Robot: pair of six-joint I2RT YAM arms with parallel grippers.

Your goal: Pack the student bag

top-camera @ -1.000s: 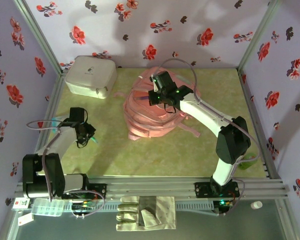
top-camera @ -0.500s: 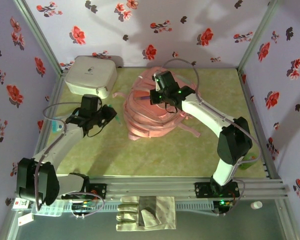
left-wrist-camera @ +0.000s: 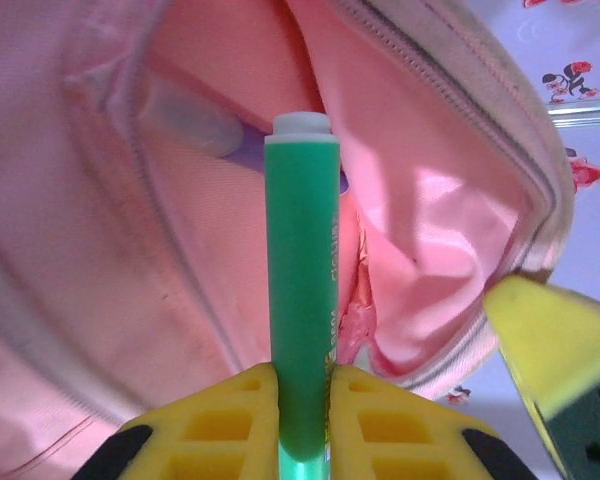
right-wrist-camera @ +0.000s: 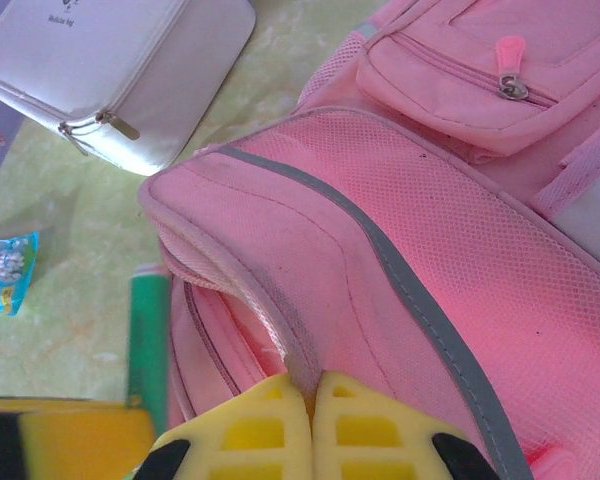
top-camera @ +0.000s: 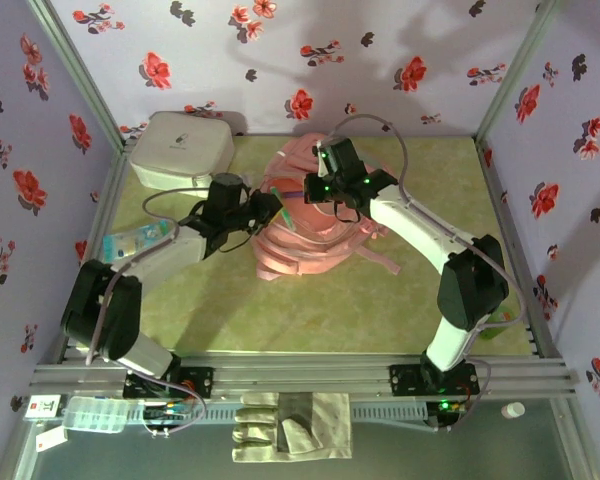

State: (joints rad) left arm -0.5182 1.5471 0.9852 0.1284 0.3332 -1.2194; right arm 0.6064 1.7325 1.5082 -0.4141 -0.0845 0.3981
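Note:
The student bag, a pink backpack, lies mid-table with its main compartment held open. My right gripper is shut on the bag's zip-edge fabric, lifting it. My left gripper is shut on a green marker, upright between its yellow fingers, plain end pointing into the bag's pink interior. In the right wrist view the marker stands just left of the raised flap. A pale purple-and-white object lies inside the bag. From above, the left gripper sits at the bag's left edge.
A white-grey zip case stands at the back left. A blue packet lies on the mat under the left arm. A glove rests on the front rail. Flowered walls close in the table on three sides.
The left arm has swung from the table's left side across to the bag, carrying the green marker to its opening. The right gripper stayed shut on the bag's edge, shifting slightly back and right.

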